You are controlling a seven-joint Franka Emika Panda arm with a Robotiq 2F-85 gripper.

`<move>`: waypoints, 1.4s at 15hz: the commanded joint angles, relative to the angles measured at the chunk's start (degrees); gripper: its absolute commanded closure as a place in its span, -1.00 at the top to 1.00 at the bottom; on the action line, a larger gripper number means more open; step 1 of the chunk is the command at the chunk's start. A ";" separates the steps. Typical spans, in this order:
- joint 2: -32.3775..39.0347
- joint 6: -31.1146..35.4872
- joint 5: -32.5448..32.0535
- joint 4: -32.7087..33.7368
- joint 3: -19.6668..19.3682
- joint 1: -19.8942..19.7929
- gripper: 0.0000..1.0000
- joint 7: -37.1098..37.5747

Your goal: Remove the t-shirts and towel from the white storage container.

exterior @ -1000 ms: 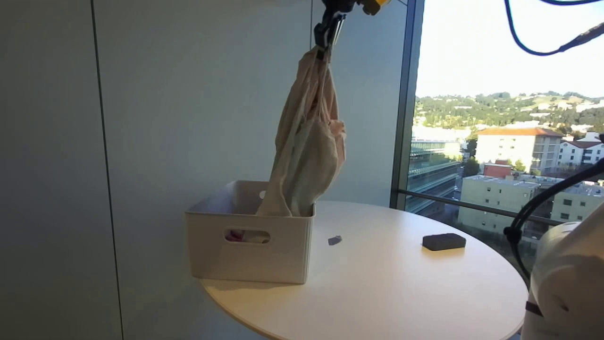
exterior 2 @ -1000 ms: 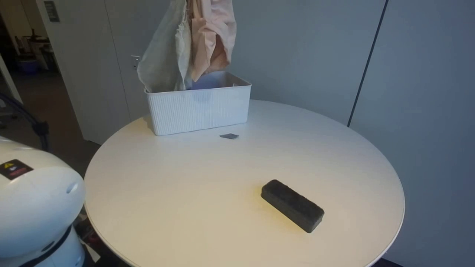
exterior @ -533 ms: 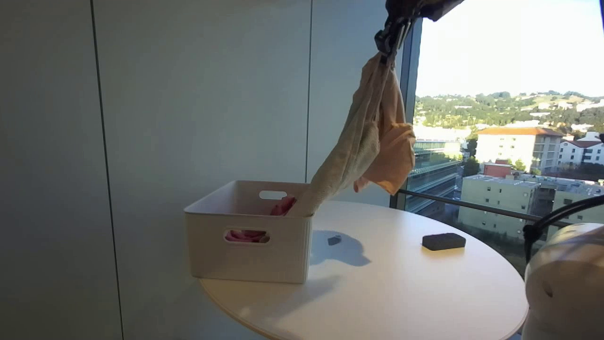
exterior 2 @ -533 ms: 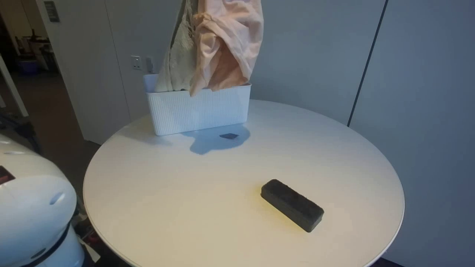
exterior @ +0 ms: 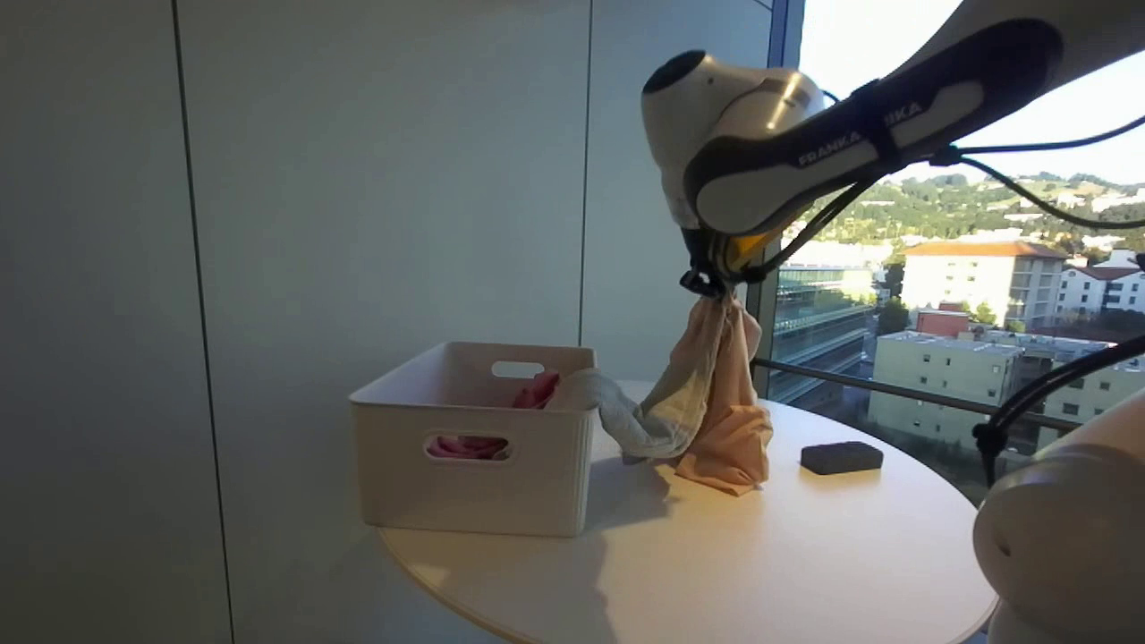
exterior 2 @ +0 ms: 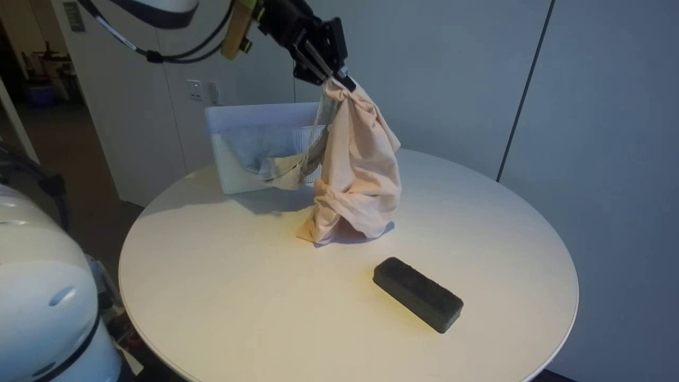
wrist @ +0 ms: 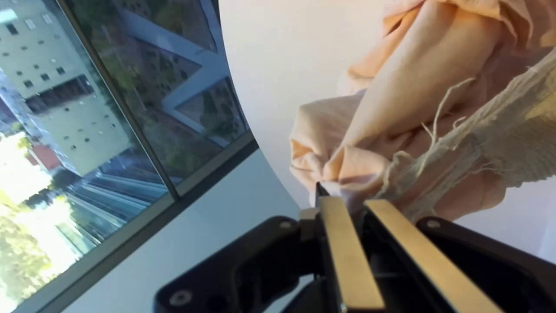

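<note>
The white storage container [exterior: 474, 505] stands at the edge of the round table; it also shows in an exterior view [exterior 2: 233, 170]. My gripper [exterior: 723, 293] is closed on a peach t-shirt [exterior: 729, 438] and a beige-grey fringed towel [exterior: 662, 416], bunched together; the grip shows too in an exterior view [exterior 2: 339, 80] and the wrist view [wrist: 347, 198]. The t-shirt hangs beside the container, its lower end at or just above the table. The towel sags from my gripper over the container's rim, its far end inside. A pink cloth [exterior: 537, 391] lies inside the container, mostly hidden.
A black block [exterior 2: 418, 294] lies on the white round table [exterior 2: 238, 297]; it also shows in an exterior view [exterior: 841, 458]. A window [exterior: 948, 206] and a grey wall [exterior: 376, 179] stand behind. The robot base [exterior 2: 48, 297] is beside the table.
My gripper has moved away from the container, then down toward the table. The t-shirt has swung clear and come down. The towel has drawn partly out and now sags over the rim.
</note>
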 commanded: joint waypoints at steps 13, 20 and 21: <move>13.65 3.40 -4.25 8.45 -2.99 6.81 0.80 13.00; 11.02 -4.92 -2.16 18.12 1.15 9.15 1.00 10.65; 11.68 -8.73 -4.17 19.25 2.19 8.01 1.00 12.66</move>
